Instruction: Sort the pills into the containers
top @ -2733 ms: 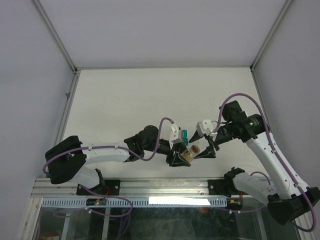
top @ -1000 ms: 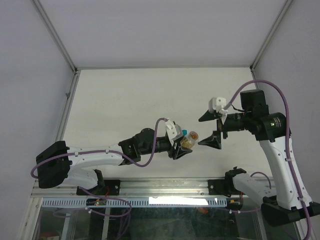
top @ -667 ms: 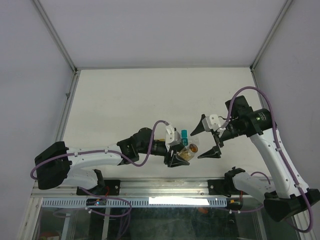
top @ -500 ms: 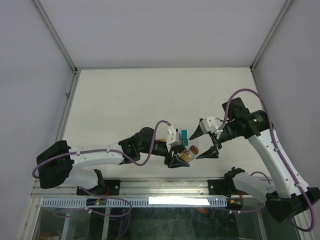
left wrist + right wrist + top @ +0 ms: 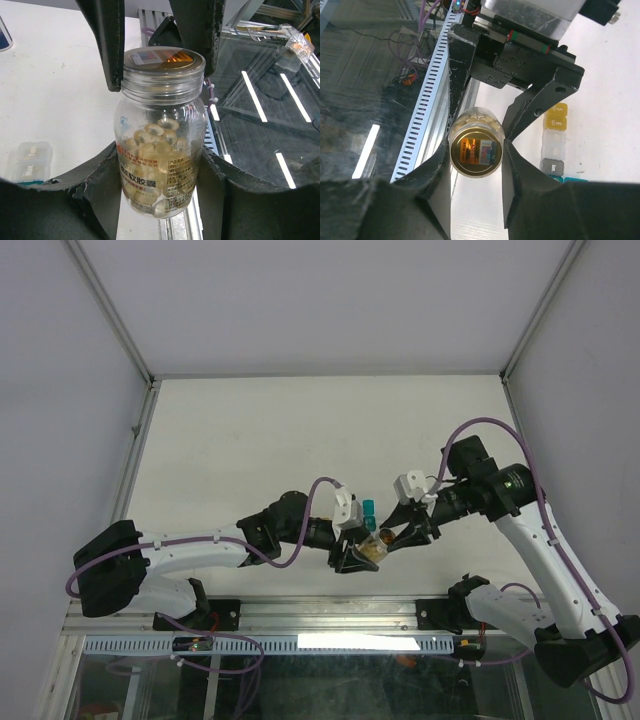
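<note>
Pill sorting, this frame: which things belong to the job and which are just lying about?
Part of the job: pill bottle of capsules, held by the left gripper with the right gripper closed on its cap; row of pill boxes, yellow at one end.
Lying about: blue-and-white item cut off at the frame edge; cables below the glass.

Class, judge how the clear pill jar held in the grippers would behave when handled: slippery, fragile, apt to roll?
The jar looks smooth and glossy, so it may slip in the left gripper unless squeezed firmly. Round body and lid: laid down, it would likely roll. Partly full of capsules, probably light.
</note>
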